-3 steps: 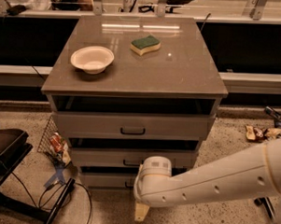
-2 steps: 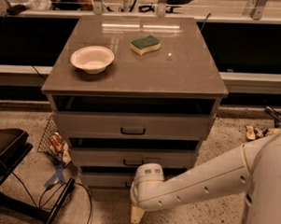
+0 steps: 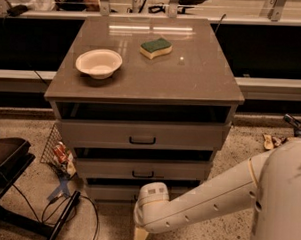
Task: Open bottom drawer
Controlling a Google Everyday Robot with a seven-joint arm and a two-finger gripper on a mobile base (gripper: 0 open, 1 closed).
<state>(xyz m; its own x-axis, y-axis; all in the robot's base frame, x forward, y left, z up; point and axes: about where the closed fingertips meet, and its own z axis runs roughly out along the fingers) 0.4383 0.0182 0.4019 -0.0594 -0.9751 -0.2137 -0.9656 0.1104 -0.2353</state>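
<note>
Camera view: spotted bowl [image 3: 98,63], sponge [image 3: 156,47] atop cabinet [image 3: 197,81]. Found bottom drawer [image 3: 110,192] lowest, front running left-right, facing camera, handle hidden behind arm [image 3: 202,204]. Caught end effector [image 3: 140,236] near floor [image 3: 110,230] before it, grip unreadable.

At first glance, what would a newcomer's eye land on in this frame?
The bulky white robot arm stretches across from the lower right, its gripper low near the floor, just below the grey flat-fronted bottom drawer. Next comes the grey cabinet top, with a round white bowl at left and a green-and-yellow sponge further back.
</note>
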